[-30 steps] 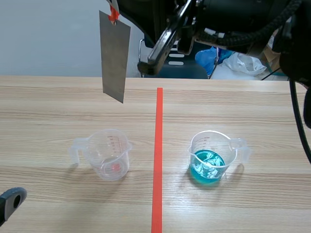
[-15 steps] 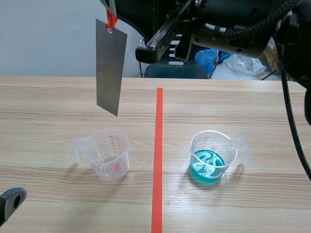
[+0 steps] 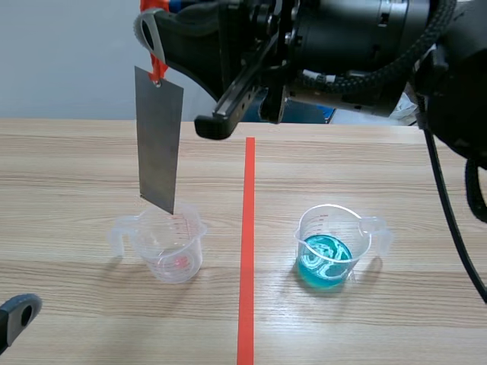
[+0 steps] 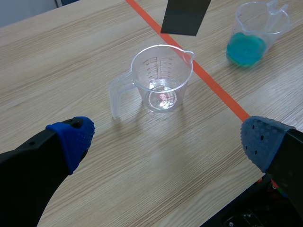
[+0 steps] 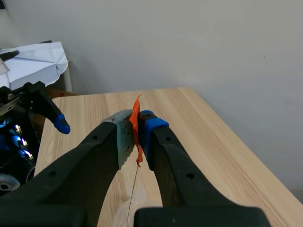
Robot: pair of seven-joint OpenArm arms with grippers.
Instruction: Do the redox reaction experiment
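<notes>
The right arm reaches over from its side, high over the bench [image 3: 68, 163]. The right fingers [image 5: 147, 131] are pinched shut on a thin orange tag [image 3: 157, 67]. A flat grey metal sheet [image 3: 160, 144] hangs from this tag. The sheet is thin and smooth, with straight edges and sharp corners, and it hangs a bit tilted.

Its low corner is right over the rim of the empty cup [image 3: 171, 245]. In the left wrist view the low edge of the sheet is apart from the rim, so it is not inside the cup.

The empty cup is clear plastic and round. It has a little spout, red lines on its side and a handle on the left arm's side. The blue cup [image 3: 329, 245] looks the same, but it has bright blue water in the bottom, and its handle is on the right arm's side. The two cups stand well apart. The orange line [image 3: 247, 236] runs between them and touches neither one.

The left fingers [image 4: 71, 142] are well above the bench, near the robot's edge of it. They are spread wide and hold nothing. The empty cup stands ahead of them, with bare wood in between.

The bench is pale wood with long grain lines. There is bare wood all around both cups.
</notes>
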